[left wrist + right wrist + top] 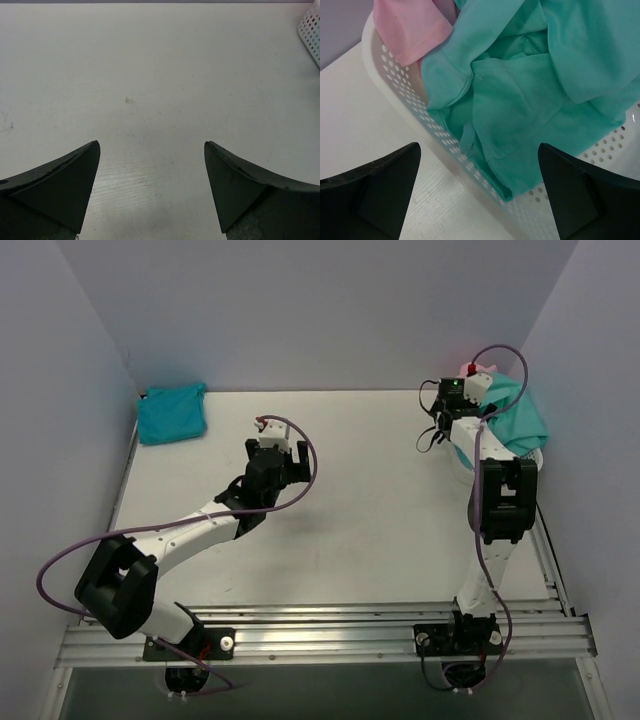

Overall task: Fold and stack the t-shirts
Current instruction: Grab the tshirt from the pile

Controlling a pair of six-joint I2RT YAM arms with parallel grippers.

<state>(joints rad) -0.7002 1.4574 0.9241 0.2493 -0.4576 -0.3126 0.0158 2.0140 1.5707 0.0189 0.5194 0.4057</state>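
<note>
A folded turquoise-blue t-shirt (172,413) lies at the table's far left corner. A sea-green t-shirt (519,418) is heaped in the white mesh basket (462,460) at the far right, draping over its rim; it fills the right wrist view (530,85). A pink t-shirt (407,30) lies under it at the basket's far end, a bit showing in the top view (470,369). My right gripper (479,150) is open, hovering over the basket's rim (405,95) and the green cloth. My left gripper (152,145) is open and empty over bare table mid-left (277,448).
Pale walls close in the table on the left, back and right. A corner of the basket shows in the left wrist view (311,30). An aluminium rail (320,625) runs along the near edge by the arm bases.
</note>
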